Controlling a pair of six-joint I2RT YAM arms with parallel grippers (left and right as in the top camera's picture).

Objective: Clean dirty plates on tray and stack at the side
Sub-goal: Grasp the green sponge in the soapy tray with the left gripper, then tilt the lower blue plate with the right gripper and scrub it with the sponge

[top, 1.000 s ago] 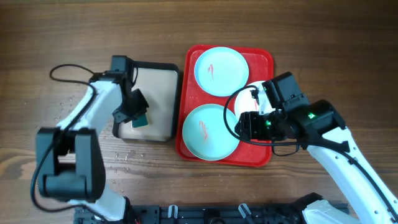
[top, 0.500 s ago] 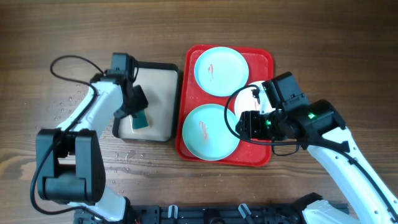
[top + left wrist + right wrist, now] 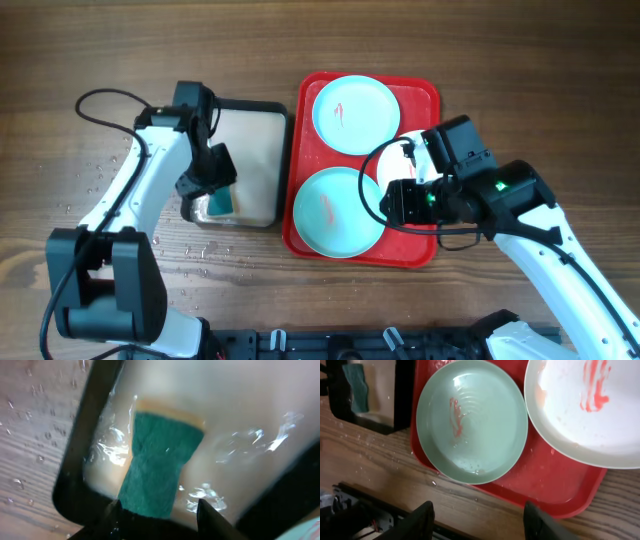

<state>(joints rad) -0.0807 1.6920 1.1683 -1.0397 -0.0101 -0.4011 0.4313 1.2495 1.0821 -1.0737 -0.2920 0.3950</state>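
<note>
The red tray [image 3: 418,95] holds three plates. One pale blue plate [image 3: 350,115] lies at the back and one [image 3: 335,210] at the front, each with a red smear. The white plate [image 3: 412,152] is mostly hidden under my right arm; the right wrist view shows it [image 3: 570,415] smeared red beside the front blue plate [image 3: 485,425]. My right gripper [image 3: 482,520] is open and empty above the tray's right side. My left gripper [image 3: 160,512] is open, its fingers either side of the near end of a green sponge [image 3: 160,465].
The sponge [image 3: 222,203] lies in a wet, black-rimmed beige tray [image 3: 255,150] left of the red tray; the tray also shows in the left wrist view [image 3: 240,405]. Water droplets [image 3: 110,170] dot the wooden table at the left. A black rail [image 3: 330,345] runs along the front edge.
My left gripper has risen a little, staying over the sponge. The right arm and the plates have not moved.
</note>
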